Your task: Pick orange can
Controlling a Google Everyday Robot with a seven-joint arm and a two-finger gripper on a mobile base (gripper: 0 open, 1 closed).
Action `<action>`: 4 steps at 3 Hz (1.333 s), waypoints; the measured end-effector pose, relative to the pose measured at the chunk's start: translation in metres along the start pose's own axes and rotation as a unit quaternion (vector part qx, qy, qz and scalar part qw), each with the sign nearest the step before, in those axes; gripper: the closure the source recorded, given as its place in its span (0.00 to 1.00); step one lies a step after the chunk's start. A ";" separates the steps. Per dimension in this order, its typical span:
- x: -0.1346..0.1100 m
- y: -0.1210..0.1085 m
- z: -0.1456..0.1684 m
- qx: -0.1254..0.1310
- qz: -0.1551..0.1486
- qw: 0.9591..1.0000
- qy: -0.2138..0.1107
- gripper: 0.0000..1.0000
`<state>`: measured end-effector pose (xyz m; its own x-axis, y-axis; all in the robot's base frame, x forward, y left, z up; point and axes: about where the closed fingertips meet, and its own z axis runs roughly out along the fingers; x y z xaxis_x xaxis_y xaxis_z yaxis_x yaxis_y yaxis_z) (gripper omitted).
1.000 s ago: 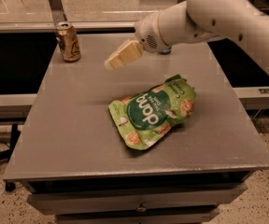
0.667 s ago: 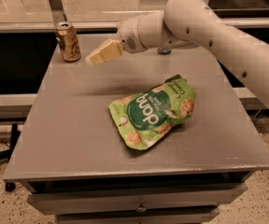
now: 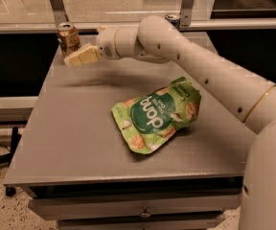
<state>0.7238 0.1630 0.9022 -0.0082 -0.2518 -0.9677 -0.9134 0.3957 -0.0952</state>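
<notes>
The orange can [image 3: 68, 38], short, golden-brown with a silver top, stands upright at the far left corner of the grey table [image 3: 80, 128]. My gripper [image 3: 78, 57] reaches in from the right on a long white arm and hangs just in front of and slightly right of the can, its cream fingertips close to the can's lower part. Nothing is in the gripper.
A green snack pouch [image 3: 159, 115] lies flat in the middle of the table. The top of another can [image 3: 173, 19] shows behind my arm at the far edge. A metal rail and posts [image 3: 56, 6] run behind the table.
My gripper has moved left across the table's far side, from above the middle toward the orange can. The can and pouch have not moved.
</notes>
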 end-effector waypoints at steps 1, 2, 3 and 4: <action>-0.004 -0.006 0.029 0.002 0.008 0.999 -0.031 0.00; -0.011 -0.007 0.055 -0.002 0.015 0.998 -0.054 0.10; -0.010 -0.003 0.072 -0.011 0.023 0.998 -0.063 0.29; -0.007 0.000 0.077 -0.016 0.025 0.997 -0.066 0.51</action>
<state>0.7555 0.2329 0.8910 -0.0029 -0.1119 -0.9937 -0.9256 0.3764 -0.0397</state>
